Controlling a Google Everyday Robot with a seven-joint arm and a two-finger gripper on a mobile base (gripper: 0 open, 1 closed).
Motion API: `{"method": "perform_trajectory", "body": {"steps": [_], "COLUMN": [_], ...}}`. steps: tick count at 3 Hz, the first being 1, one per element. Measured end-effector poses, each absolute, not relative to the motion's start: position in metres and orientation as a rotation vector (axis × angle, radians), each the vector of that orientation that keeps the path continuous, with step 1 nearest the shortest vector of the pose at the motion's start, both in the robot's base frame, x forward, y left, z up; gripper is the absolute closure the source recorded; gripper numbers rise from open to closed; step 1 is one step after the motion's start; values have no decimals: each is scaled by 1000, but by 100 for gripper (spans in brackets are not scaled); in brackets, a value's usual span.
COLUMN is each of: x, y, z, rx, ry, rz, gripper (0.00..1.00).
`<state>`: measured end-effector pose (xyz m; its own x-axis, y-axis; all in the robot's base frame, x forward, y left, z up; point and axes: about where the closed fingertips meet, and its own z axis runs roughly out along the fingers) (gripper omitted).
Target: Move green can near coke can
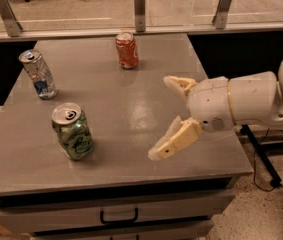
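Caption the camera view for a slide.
Open cream gripper hovers over the grey table, apart from mottled green can and red-orange coke can.
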<state>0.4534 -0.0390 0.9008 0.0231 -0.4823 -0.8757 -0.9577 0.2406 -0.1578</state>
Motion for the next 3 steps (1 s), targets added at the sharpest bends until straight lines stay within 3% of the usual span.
{"method": "perform_trajectory", "body": {"steps": [2,3], "x": [453,453], "y": [32,37], "z": [891,893], "rx": [-1282,-1279], "ry": [1514,1507], "rz": [776,783], "gripper": [0,0]}}
